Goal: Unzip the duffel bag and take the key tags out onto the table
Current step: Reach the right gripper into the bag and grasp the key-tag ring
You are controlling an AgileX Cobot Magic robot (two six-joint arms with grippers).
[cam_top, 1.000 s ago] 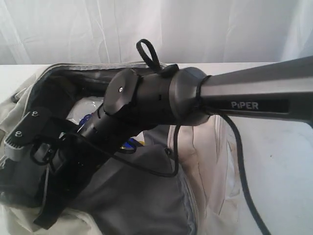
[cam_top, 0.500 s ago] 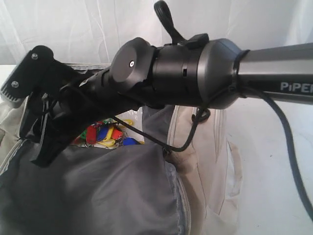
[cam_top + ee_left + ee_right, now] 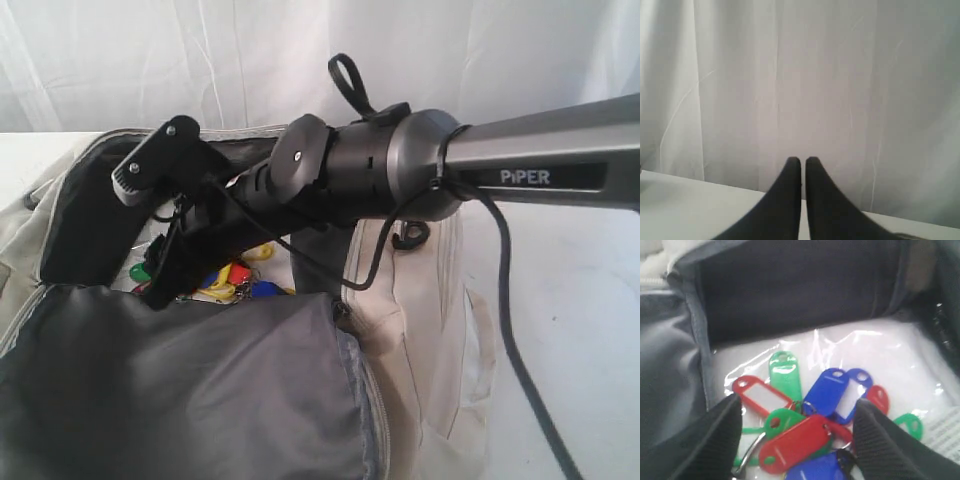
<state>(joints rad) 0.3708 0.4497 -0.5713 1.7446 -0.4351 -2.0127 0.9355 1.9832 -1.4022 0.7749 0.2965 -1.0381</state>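
Note:
The cream duffel bag (image 3: pixel 420 330) lies open on the white table (image 3: pixel 585 330), its dark grey lining (image 3: pixel 180 390) folded out in front. The key tags (image 3: pixel 228 279) lie inside the opening, a bunch of red, blue, green and yellow tags (image 3: pixel 810 432). My right gripper (image 3: pixel 162 290) reaches across from the right and points down into the bag. It stands open (image 3: pixel 798 405), one finger on each side of the bunch, and I cannot tell whether it touches the tags. My left gripper (image 3: pixel 801 161) is shut on nothing, off to the side and facing the curtain.
The tags rest on crinkled clear plastic (image 3: pixel 880 350) over the bag's floor. The bag's dark inner wall (image 3: pixel 790 290) stands close behind them. A cream strap handle (image 3: pixel 482 350) hangs down the bag's right side. A white curtain (image 3: pixel 790 75) backs the table.
My right gripper rose out of the bag's left part, then swung right and came down over the key tags. The tags have come into view.

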